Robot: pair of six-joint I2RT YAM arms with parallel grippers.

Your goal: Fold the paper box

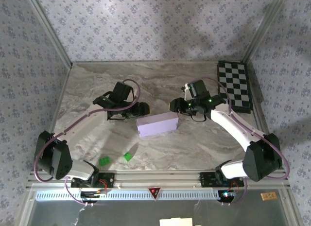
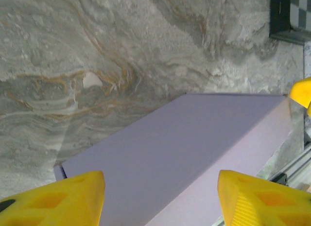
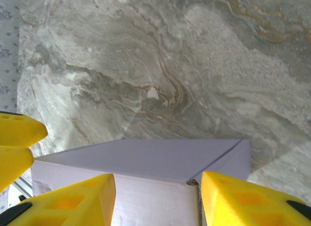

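Observation:
The paper box (image 1: 157, 125) lies folded into a closed pale-lilac block in the middle of the marble table. My left gripper (image 1: 142, 110) hovers at its back left end, and my right gripper (image 1: 174, 106) at its back right end. In the left wrist view the box (image 2: 170, 148) runs under and past both yellow fingers (image 2: 63, 199), whose jaws stand apart; the left gripper (image 2: 160, 199) holds nothing. In the right wrist view the box's top and folded corner (image 3: 146, 160) lie below the right gripper (image 3: 158, 199), open, one fingertip (image 3: 243, 197) beside the corner seam.
A black-and-white checkerboard (image 1: 234, 86) lies at the back right, its corner also in the left wrist view (image 2: 290, 14). Two small green bits (image 1: 104, 161) (image 1: 128, 156) lie near the front left. Patterned walls enclose the table on three sides.

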